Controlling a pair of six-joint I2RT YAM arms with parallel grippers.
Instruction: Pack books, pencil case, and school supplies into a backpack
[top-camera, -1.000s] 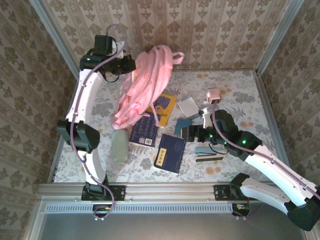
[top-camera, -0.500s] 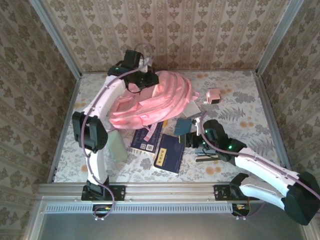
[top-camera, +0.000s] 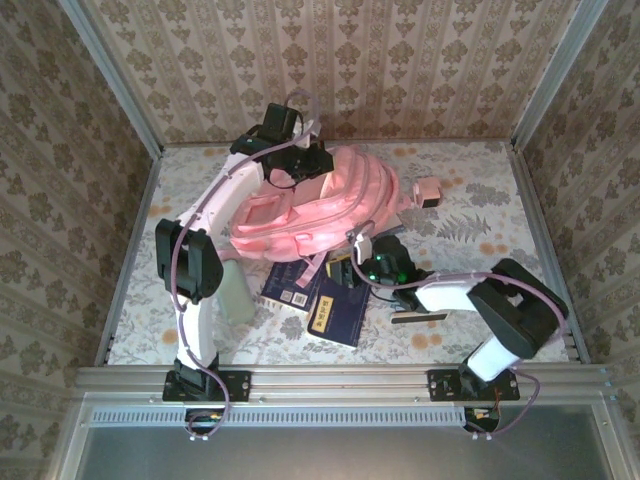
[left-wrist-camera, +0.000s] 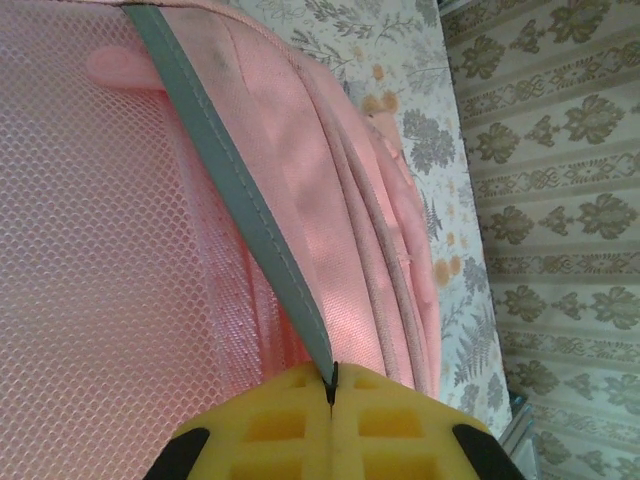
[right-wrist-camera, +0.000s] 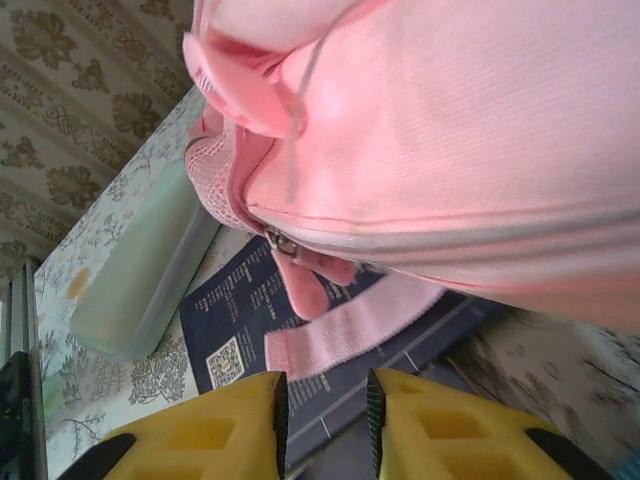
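Swung down, the soft, floppy backpack (top-camera: 330, 205) now lies slumped on the worktop (top-camera: 480, 220) over the navy books (top-camera: 338, 315), left jaws clamped on its grey trim (left-wrist-camera: 250, 230), right jaws slightly apart near its zip pull (right-wrist-camera: 305, 280), likely a surer hold than slack fabric

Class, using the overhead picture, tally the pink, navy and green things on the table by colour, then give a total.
Pink: 2 (backpack, small box)
Navy: 2 (left book, right book)
Green: 1 (pencil case)
Total: 5
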